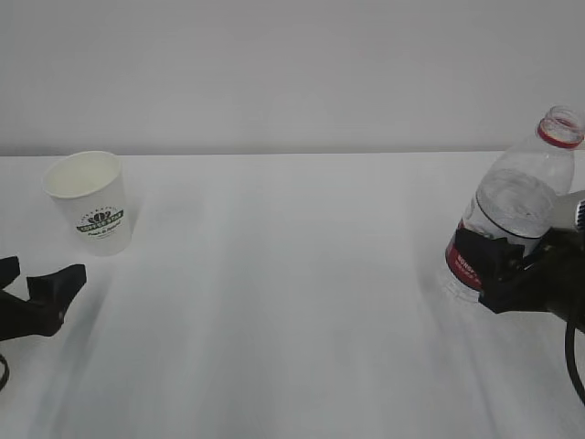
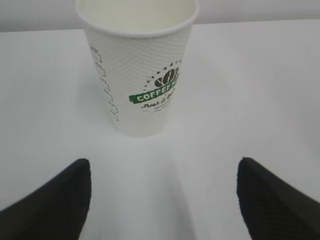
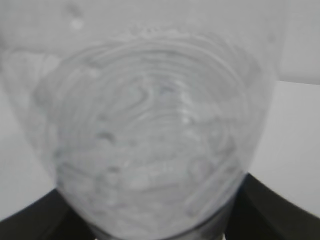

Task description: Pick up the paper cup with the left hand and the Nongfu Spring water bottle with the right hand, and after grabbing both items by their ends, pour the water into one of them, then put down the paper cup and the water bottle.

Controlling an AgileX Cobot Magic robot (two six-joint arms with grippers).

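The white paper cup [image 1: 91,206] with a dark green logo stands upright on the table at the far left. My left gripper [image 1: 41,276] sits just in front of it, open and empty. In the left wrist view the paper cup [image 2: 140,75] is ahead of the left gripper [image 2: 163,165], outside its wide-spread fingers. At the right edge, my right gripper [image 1: 482,270] is shut on the lower part of the Nongfu Spring water bottle [image 1: 516,206]. The bottle is uncapped, leans to the right, and has water inside. The bottle [image 3: 150,140] fills the right wrist view between the right gripper [image 3: 155,200] fingers.
A white table [image 1: 292,302] stretches between the two arms, with a plain pale wall [image 1: 292,64] behind it. The right arm's black cable [image 1: 574,366] hangs at the right edge.
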